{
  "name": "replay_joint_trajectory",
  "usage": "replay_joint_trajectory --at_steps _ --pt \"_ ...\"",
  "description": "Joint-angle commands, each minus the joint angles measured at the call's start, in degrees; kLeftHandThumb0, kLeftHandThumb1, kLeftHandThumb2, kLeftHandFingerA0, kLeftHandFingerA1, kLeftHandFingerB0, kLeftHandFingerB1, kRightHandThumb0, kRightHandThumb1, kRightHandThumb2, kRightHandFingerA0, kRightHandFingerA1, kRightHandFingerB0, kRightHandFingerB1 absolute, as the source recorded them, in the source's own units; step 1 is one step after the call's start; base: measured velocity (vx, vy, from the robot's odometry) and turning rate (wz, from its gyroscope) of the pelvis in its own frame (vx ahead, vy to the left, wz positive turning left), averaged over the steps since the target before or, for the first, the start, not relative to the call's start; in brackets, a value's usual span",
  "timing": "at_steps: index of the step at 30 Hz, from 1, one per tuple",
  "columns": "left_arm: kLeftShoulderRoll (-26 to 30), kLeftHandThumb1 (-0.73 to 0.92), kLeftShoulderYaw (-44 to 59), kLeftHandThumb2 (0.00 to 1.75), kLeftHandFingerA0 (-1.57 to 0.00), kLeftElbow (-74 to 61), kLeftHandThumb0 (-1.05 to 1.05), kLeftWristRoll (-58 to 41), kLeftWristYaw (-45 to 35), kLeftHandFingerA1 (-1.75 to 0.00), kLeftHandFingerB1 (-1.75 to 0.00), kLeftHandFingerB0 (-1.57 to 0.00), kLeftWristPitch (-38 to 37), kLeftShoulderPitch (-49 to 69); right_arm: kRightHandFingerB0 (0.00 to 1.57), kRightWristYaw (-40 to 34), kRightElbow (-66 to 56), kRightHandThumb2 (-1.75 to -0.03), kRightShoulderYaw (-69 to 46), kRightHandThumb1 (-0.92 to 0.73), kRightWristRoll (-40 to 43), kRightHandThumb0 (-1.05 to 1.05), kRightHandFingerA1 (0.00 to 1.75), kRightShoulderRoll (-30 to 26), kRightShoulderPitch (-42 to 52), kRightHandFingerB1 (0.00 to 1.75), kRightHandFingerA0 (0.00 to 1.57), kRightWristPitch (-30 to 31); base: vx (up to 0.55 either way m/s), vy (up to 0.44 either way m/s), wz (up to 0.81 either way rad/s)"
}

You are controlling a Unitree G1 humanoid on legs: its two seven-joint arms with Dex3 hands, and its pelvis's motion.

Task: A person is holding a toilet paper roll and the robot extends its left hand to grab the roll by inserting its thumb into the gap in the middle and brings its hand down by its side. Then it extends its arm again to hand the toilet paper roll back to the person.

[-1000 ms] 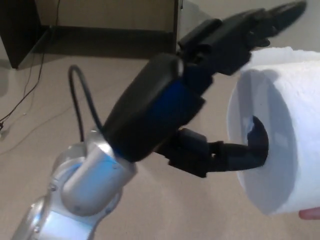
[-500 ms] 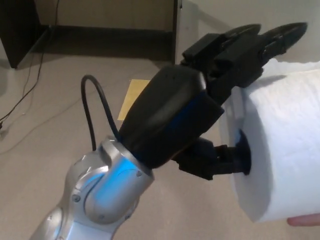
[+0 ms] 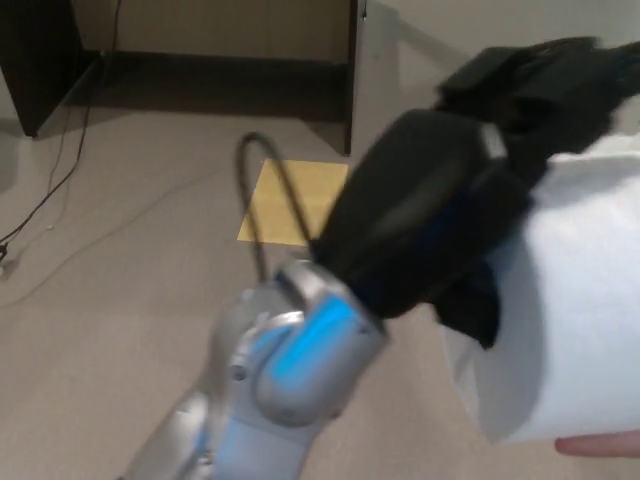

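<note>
Since half a second ago, left hand [image 3: 470,190] has pushed further right and forward against the roll [image 3: 570,330]; its palm now covers the roll's end face, and the thumb seen earlier at the core hole is hidden. Silver wrist [image 3: 290,360] has shifted right with it, motion-blurred.

Head view: roll sits at the right edge, cut off by the frame on the right. Its long axis runs roughly left-right across the picture, end face turned left toward the hand; core hole not visible now. Fingers [image 3: 560,70] lie over the roll's top, thumb side low against the face, so the hand looks closed round the roll, though blur and the palm block the exact contact. A person's fingertip [image 3: 600,445] shows under the roll at bottom right, mostly cut off, touching or just below the paper — can't tell which. Black cable [image 3: 265,190] loops up from the wrist. Behind on the floor [image 3: 110,260]: a yellow sheet [image 3: 295,200], partly hidden by the arm, and dark furniture [image 3: 200,60] along the top. Right hand not in view.
</note>
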Motion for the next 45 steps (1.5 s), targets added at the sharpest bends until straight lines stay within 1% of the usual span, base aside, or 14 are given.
replay_joint_trajectory --at_steps 1,2,4,5,7,10,12,14,18,25,32,33,38,45 --pt "-3.34 0.25 -3.90 0.83 -0.08 1.27 -0.26 5.87 1.25 -0.50 -0.51 -0.07 -0.25 -1.66 0.58 0.77 -0.07 -0.60 -0.70 -0.65 0.61 -0.35 0.56 -0.55 2.18 0.42 0.73 -0.28 0.00 0.000 0.00" --pt "-3.81 0.45 -5.10 0.54 -0.39 1.38 -0.41 6.17 1.36 -0.36 -0.33 -0.26 -0.58 -0.99 0.59 0.57 -0.03 -0.60 -0.80 -0.65 0.64 -0.36 0.61 -0.31 2.43 0.43 0.74 -0.34 0.00 0.000 0.00" --pt "-4.18 0.48 -5.42 0.55 -0.47 1.70 -0.39 5.77 1.00 -0.38 -0.33 -0.29 -1.06 -0.65 0.58 0.52 0.01 -0.60 -0.79 -0.65 0.38 -0.37 0.61 -0.34 1.94 0.42 0.75 -0.10 0.00 0.000 0.00" --pt "-4.69 0.65 -4.92 0.61 -0.79 1.61 -0.31 0.73 -1.31 -1.37 -0.36 -0.49 -0.95 0.36 0.56 0.29 0.02 -0.60 -0.44 -0.66 -0.02 -0.38 0.58 -0.23 2.10 0.42 0.75 -0.05 0.00 0.000 0.00" --pt "-4.81 0.76 -4.25 0.64 -0.97 1.85 -0.23 -0.14 -2.48 -1.40 -0.41 -0.68 -0.24 0.10 0.57 0.46 -0.09 -0.60 -0.66 -0.66 0.16 -0.38 0.61 -0.31 1.67 0.42 0.76 0.29 0.00 0.000 0.00" --pt "-5.20 0.75 -5.02 0.64 -0.87 0.33 -0.19 -1.03 -3.88 -1.58 -0.49 -0.86 1.78 2.94 0.58 0.30 -0.13 -0.60 -0.50 -0.66 -0.10 -0.39 0.63 -1.03 3.57 0.42 0.78 0.00 0.00 0.000 0.00" --pt "-4.72 0.64 -2.69 0.72 -0.98 0.99 -0.03 -2.26 -3.16 -1.55 -1.17 -0.89 -0.30 3.19 0.56 0.24 -0.38 -0.60 -0.57 -0.66 -0.18 -0.38 0.59 -1.22 1.55 0.42 0.75 -0.44 0.00 0.000 0.00" --pt "-4.16 0.71 -1.32 0.70 -0.83 1.73 -0.04 -2.57 -2.39 -1.60 -1.30 -0.79 -2.63 2.84 0.55 0.88 -0.66 -0.60 -0.53 -0.67 -0.26 -0.39 0.56 -1.84 0.44 0.42 0.73 -0.36 0.00 0.000 0.00" --pt "-4.16 0.73 -0.86 0.69 -0.88 -0.62 -0.07 -2.37 -3.33 -1.56 -1.15 -0.86 -0.63 4.57 0.53 0.91 -1.11 -0.61 -0.53 -0.67 -0.04 -0.38 0.53 -1.57 0.74 0.41 0.70 -0.69 0.00 0.000 0.00" --pt "-2.35 0.68 1.83 0.63 -0.85 -5.42 -0.26 -3.40 -4.41 -1.62 -1.32 -0.74 -1.00 8.43 0.56 1.25 -1.60 -0.60 -0.97 -0.66 0.04 -0.37 0.56 -2.56 1.48 0.42 0.71 -1.21 0.00 0.000 0.00" --pt "0.36 0.75 7.69 0.72 -0.82 -6.82 -0.09 -5.12 -4.20 -1.60 -1.26 -0.77 -2.21 8.28 0.57 2.44 -2.07 -0.60 -2.30 -0.65 1.01 -0.36 0.58 -3.18 0.38 0.43 0.74 -0.61 0.00 0.000 0.00" --pt "2.23 0.72 11.12 0.84 -0.79 -7.42 -0.06 -6.25 -4.37 -1.68 -1.42 -0.69 -3.12 8.18 0.57 2.45 -1.70 -0.60 -1.91 -0.66 0.39 -0.37 0.61 -3.66 -0.14 0.43 0.76 -0.60 0.00 0.000 0.00" --pt "5.69 0.63 20.50 0.93 -0.99 -3.59 0.01 -12.21 -4.14 -1.50 -1.17 -0.84 -6.29 5.48 0.59 2.28 -0.97 -0.60 -2.06 -0.66 0.28 -0.37 0.61 -4.39 -2.35 0.44 0.76 -0.16 0.00 0.000 0.00" --pt "11.51 0.62 31.59 0.89 -1.04 -8.75 0.01 -18.67 -6.12 -1.45 -1.16 -0.87 -7.49 11.80 0.60 1.21 -0.06 -0.60 -1.81 -0.65 0.04 -0.37 0.53 -3.84 0.62 0.44 0.72 -1.01 0.00 0.000 0.00"
